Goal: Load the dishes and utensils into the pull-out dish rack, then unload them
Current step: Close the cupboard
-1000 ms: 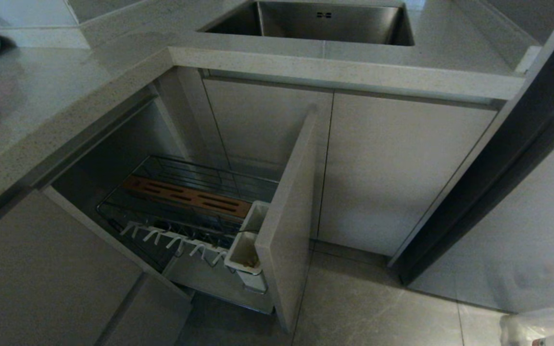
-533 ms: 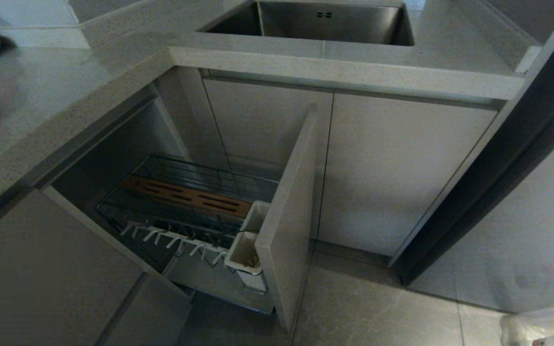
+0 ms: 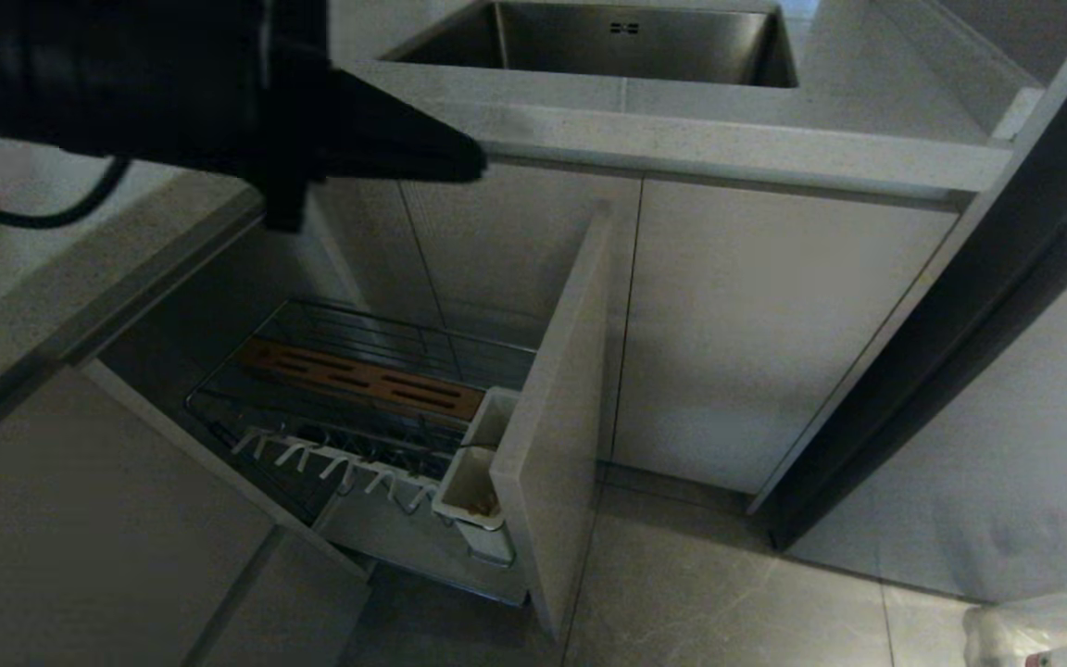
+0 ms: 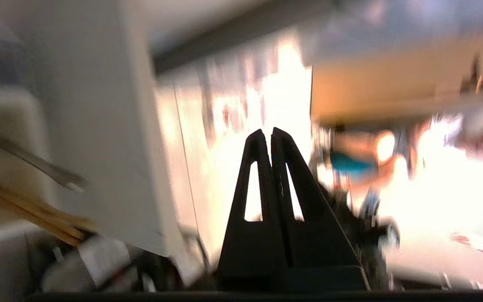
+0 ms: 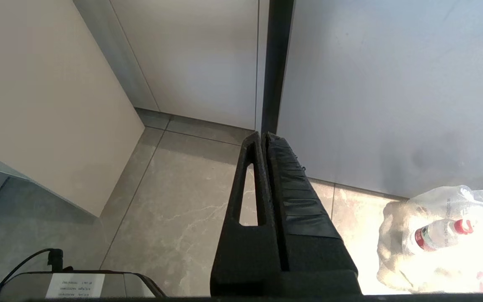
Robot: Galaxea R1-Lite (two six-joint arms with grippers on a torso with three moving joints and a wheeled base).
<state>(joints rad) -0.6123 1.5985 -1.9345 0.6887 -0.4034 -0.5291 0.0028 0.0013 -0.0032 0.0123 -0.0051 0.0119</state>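
Grey speckled tabletop (image 3: 700,139) wraps a corner, with a steel sink (image 3: 626,42) set into it and pale cabinet fronts below. Below the corner, the pull-out dish rack (image 3: 357,389) is seen drawn out over the tiled floor (image 3: 728,593), its beige door front (image 3: 557,417) standing at the outer end. Within the wire basket a slotted brown wooden strip (image 3: 362,378) lies along the far side, a row of white pegs (image 3: 339,463) runs along the near side, and the white utensil cup (image 3: 473,491) sits just inside the door; no plate or bowl is seen in the basket. The left hand (image 3: 469,162) is seen high at the upper left of the head view, above the open cabinet and level with the tabletop edge, its fingers clenched together on nothing (confirmed in the left wrist view (image 4: 266,134), which is heavily smeared). In that smeared view tan chopsticks (image 4: 27,209) and a thin grey metal piece, possibly the fork (image 4: 36,161), are made out against a white box shape. The right hand (image 5: 263,135) hangs low over the floor, pressed closed and empty, near a plastic bag (image 5: 442,235) holding bottles.
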